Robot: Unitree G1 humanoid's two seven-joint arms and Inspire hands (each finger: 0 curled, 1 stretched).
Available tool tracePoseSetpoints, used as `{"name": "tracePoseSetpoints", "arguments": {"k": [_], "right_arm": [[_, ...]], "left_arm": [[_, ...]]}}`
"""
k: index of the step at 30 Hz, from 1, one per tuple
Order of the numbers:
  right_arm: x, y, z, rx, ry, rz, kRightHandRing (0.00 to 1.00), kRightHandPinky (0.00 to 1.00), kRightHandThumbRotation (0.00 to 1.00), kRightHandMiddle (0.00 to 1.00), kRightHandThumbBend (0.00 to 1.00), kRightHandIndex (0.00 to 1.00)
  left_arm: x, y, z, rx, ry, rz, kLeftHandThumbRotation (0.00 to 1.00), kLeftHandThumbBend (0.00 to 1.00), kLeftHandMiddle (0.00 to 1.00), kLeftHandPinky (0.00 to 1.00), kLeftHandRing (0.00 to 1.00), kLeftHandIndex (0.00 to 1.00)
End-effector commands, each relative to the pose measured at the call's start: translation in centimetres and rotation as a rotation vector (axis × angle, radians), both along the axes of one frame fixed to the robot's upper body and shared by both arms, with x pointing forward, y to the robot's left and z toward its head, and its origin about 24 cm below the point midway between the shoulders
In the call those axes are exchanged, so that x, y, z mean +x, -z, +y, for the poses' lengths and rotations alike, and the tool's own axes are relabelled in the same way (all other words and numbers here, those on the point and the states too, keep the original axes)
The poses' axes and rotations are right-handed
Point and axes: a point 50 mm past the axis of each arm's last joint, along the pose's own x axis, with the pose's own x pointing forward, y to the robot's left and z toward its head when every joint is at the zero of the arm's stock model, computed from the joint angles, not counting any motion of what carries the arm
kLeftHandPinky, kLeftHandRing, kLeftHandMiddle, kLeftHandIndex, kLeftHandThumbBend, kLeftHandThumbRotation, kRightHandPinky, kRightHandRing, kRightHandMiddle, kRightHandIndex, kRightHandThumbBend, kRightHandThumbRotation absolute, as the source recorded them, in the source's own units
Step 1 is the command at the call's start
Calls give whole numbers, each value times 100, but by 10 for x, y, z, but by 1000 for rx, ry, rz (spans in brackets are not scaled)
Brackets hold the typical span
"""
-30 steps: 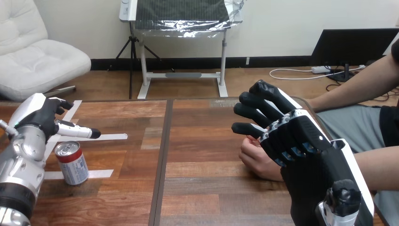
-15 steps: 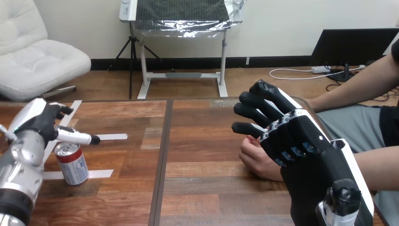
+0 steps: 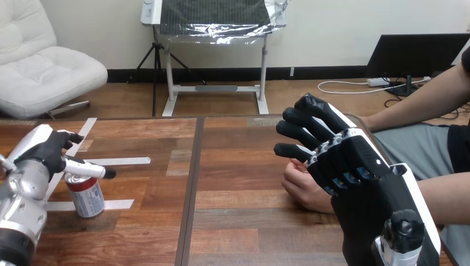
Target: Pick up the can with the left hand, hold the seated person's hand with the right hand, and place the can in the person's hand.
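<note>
The robot's left hand (image 3: 44,151), black with a white shell on its back, is seen at the left edge of the view, at the end of a silver forearm (image 3: 21,205) that rises from the lower left corner. It is held open: one black-and-white finger (image 3: 83,168) is stretched out straight to the right, the others are loosely bent above it, and nothing is enclosed by them. Directly below that outstretched finger stands the red-and-white metal drink can with a silver top (image 3: 87,197), upright on the wooden tabletop (image 3: 238,166). The rear of the can's rim is crossed by the finger; whether the two touch cannot be told. The body of the can is left free, with no finger wrapped round it. The can is placed among strips of white tape (image 3: 124,161) stuck to the wood, its base on or just at the lower strip (image 3: 119,204).

The robot's right hand (image 3: 346,160) is raised in the right half of the view, its palm turned upward and its black fingers (image 3: 302,130) spread and only slightly bent, pointing up and to the left. It too is open, and nothing is gripped by it. Just below and beside its fingers, the person's hand (image 3: 302,188) is rested on the tabletop, partly covered by the robot's palm. No robot finger is seen curled round it; whether the two are in contact cannot be told.

The can and the person's hand are well apart, on opposite sides of the dark seam (image 3: 191,183) that runs down the tabletop.
</note>
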Motion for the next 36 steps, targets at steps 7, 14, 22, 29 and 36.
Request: {"name": "tracePoseSetpoints", "arguments": {"k": [7,14,22,29,36], "right_arm": [[4,-8,2,18,1,-61,85,78,88,86,100,87],[4,-8,2,23,0,-60,85,78,88,86,100,87],[4,-8,2,16,4,-60,85,78,88,86,100,86],[4,-9,2,18,-1,-63,85,78,88,86,100,87],[5,-9,2,18,1,-64,85,78,88,86,100,87]], "left_arm": [[5,-23,-2,-6,32,-89,30,94,91,81,91,86],[2,-22,-1,-11,26,-85,33,94,91,80,91,87],[-1,-19,0,-1,17,-80,36,93,90,79,90,86],[-1,-18,1,-7,4,-69,36,91,91,79,91,87],[-2,-15,3,-24,-11,-67,34,91,91,82,92,87]]}}
